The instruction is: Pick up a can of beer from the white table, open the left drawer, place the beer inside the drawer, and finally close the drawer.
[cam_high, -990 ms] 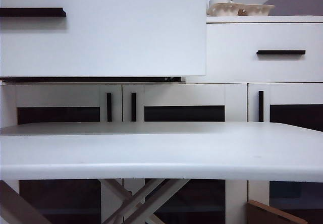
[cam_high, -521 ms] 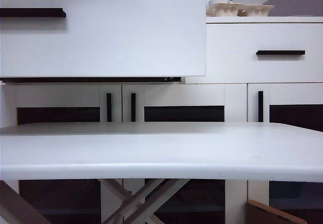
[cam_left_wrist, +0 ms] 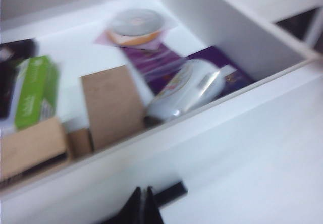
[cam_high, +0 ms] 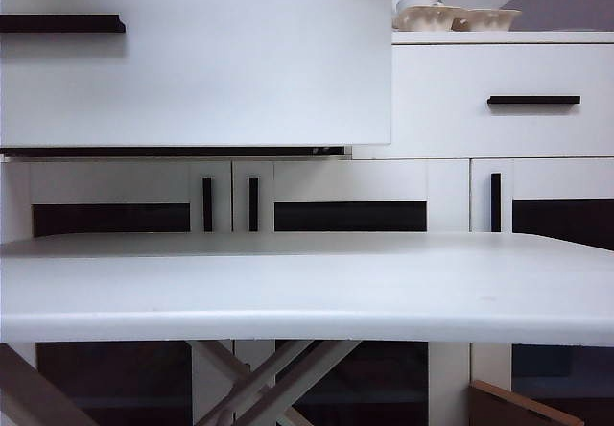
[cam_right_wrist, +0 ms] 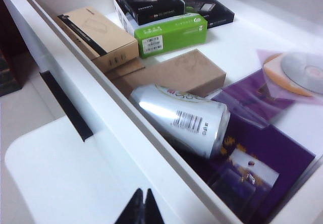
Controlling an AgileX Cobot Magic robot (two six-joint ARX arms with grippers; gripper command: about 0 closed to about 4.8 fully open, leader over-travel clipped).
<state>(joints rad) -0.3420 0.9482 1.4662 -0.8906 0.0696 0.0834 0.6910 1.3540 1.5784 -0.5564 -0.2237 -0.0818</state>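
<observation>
- Presently the can of beer point(cam_right_wrist: 181, 119) lies on its side inside the left drawer point(cam_high: 240, 81), barcode readable, against a brown box point(cam_right_wrist: 176, 72) and purple booklet point(cam_right_wrist: 262, 158).
- Exterior view shows the drawer standing open as before; only closing remains, by judgement.
- Left end effector point(cam_left_wrist: 143, 206) and right end effector point(cam_right_wrist: 141, 208), both together and empty, hover outside the drawer front.
- White table bare.

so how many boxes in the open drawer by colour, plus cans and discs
black boxes: 2
green box: 1
brown cardboard boxes: 2, maybe a third piece between
can of beer: 1
disc: 1
total: 7
left fingers and right fingers shut, near the drawer front
</observation>
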